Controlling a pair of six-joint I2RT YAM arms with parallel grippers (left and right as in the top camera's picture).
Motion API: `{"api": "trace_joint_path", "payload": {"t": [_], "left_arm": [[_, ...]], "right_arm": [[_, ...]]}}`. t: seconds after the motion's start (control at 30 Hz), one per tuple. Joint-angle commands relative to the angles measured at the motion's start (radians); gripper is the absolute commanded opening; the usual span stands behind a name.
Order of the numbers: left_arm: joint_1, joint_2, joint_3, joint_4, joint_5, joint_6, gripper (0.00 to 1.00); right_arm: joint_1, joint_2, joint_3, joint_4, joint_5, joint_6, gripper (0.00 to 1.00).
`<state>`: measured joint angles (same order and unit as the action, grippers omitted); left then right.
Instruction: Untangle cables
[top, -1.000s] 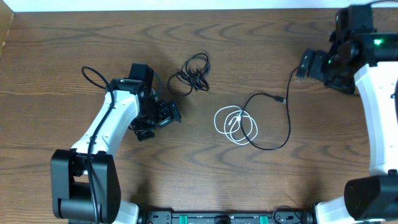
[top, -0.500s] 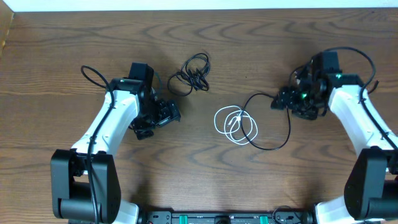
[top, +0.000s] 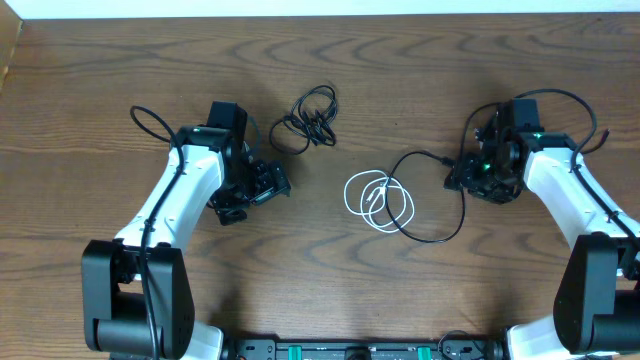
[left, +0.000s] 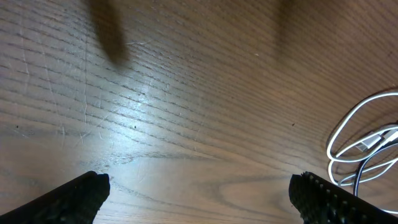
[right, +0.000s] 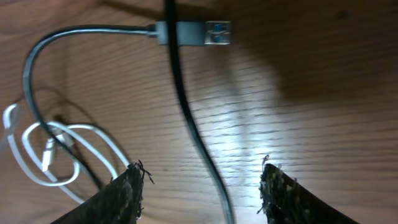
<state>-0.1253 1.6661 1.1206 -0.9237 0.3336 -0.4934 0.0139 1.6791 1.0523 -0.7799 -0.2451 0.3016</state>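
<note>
Right wrist view: the long black cable (right: 186, 112) is running up between the fingers of the right gripper (right: 200, 168). Its jaws are standing partly apart with neither pad touching the cord, so nothing is being held.

For a clean pinch, the gripper is probably best lowered until the cord is lying mid-pad, then closed near the plug (right: 208, 32). The pull is best directed away from the white cable (top: 378, 200), and slowly, since the black loop is crossing that coil and could be dragging it along.

The cord is looking thin and limp, lying in one broad curve right of centre on the table (top: 100, 60). A second black cable (top: 312, 118) is lying bunched well apart. The left gripper (left: 199, 186) is hanging wide open over bare wood, empty.
</note>
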Motion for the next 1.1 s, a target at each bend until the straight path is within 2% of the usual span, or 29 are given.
{"api": "trace_joint_path", "payload": {"t": [0.0,0.23,0.37,0.53,0.63,0.7,0.8,0.9,1.07], "left_arm": [[0.001,0.0,-0.004,-0.007,-0.014,0.014,0.98],[0.001,0.0,-0.004,-0.006,-0.013,0.014,0.98],[0.001,0.0,-0.004,-0.007,-0.014,0.014,0.98],[0.001,0.0,-0.004,-0.01,-0.014,0.014,0.98],[0.001,0.0,-0.004,-0.01,-0.014,0.014,0.98],[0.001,0.0,-0.004,-0.01,-0.014,0.014,0.98],[0.001,0.0,-0.004,-0.011,-0.013,0.021,0.98],[0.001,0.0,-0.004,-0.011,0.038,0.1,0.98],[0.001,-0.002,-0.004,-0.007,0.316,0.356,0.98]], "right_arm": [[0.001,-0.002,-0.002,0.002,0.056,-0.032,0.59],[0.019,-0.001,-0.022,0.015,0.017,-0.036,0.46],[0.048,-0.001,-0.061,0.075,0.019,-0.037,0.42],[0.051,-0.001,-0.083,0.12,0.025,-0.037,0.32],[0.051,-0.001,-0.083,0.129,0.034,-0.037,0.21],[0.051,-0.002,-0.081,0.133,0.033,-0.037,0.04],[0.051,-0.004,-0.045,0.109,-0.002,-0.037,0.01],[0.051,-0.017,0.043,0.043,-0.049,-0.037,0.01],[0.051,-0.053,0.276,-0.12,-0.057,-0.018,0.01]]}}
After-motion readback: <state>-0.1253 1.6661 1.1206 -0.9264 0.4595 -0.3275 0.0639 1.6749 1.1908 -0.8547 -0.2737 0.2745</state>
